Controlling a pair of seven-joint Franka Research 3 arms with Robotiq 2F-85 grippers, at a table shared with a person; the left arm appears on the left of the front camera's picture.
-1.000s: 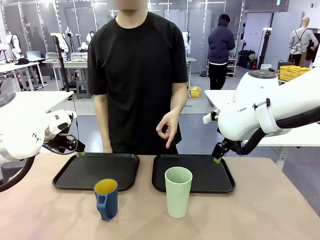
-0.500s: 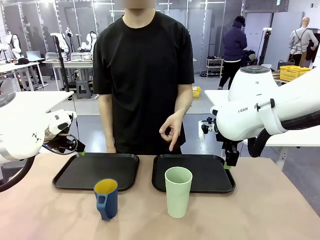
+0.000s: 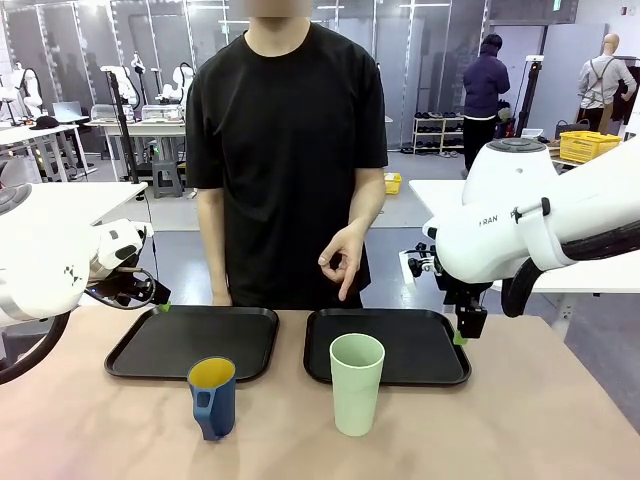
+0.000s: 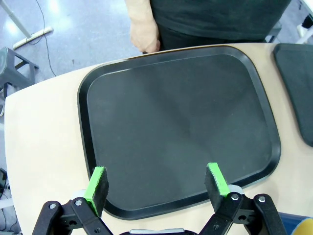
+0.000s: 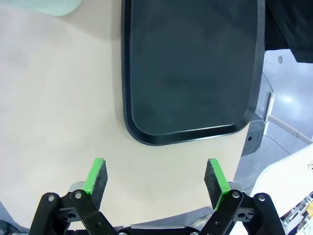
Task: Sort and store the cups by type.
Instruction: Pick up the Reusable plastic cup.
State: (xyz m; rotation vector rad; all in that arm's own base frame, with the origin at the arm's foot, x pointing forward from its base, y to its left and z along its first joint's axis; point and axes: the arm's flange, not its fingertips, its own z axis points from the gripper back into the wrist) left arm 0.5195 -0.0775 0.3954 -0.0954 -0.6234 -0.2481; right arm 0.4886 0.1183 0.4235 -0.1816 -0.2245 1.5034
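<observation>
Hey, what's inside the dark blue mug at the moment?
The dark blue mug shows only its yellow inner wall; nothing rises above the rim. Its near wall hides the bottom, so something small there cannot be ruled out.

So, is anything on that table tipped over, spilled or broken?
Nothing stands out. The dark blue mug and the pale green tumbler stand upright on the table, in front of the left tray and the right tray, which lie flat side by side. No spill or damage shows. The left pincer and the right pincer hang open.
</observation>
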